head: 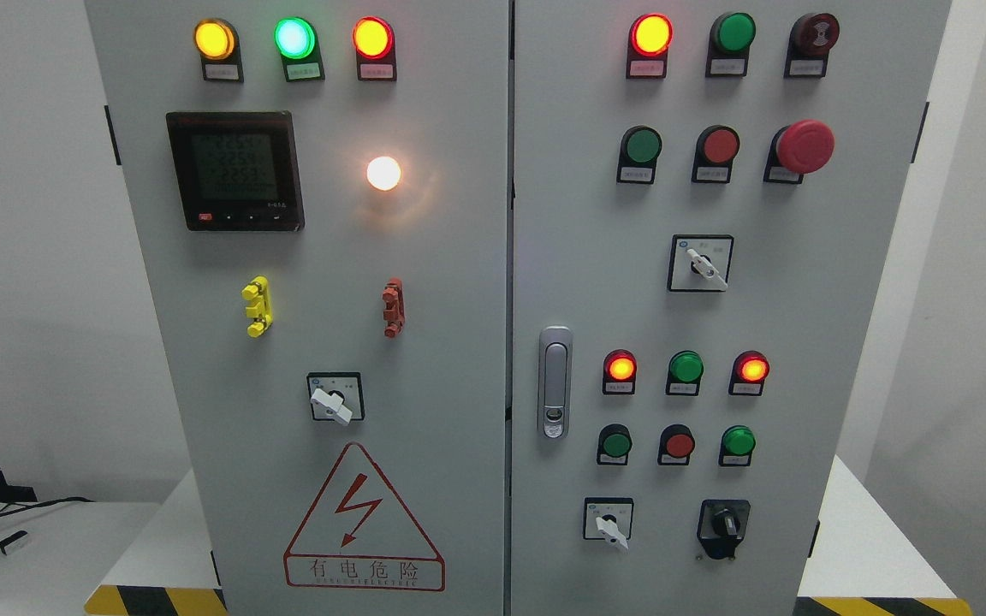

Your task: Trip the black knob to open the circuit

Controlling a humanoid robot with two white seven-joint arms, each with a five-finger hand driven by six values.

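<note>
The black knob (pixel 724 521) sits on a black plate at the lower right of the grey cabinet's right door (pixel 767 342). Its pointer stands roughly upright. Left of it is a white-handled selector switch (pixel 608 523) turned toward the lower right. Neither of my hands nor any arm shows in the head view.
Two more white selectors (pixel 701 264) (pixel 335 400), a door handle (pixel 555 382), a red mushroom stop button (pixel 804 146), lit indicator lamps, a digital meter (pixel 236 171) and a red hazard triangle (pixel 363 522) cover the doors. White platforms with yellow-black striped edges flank the cabinet.
</note>
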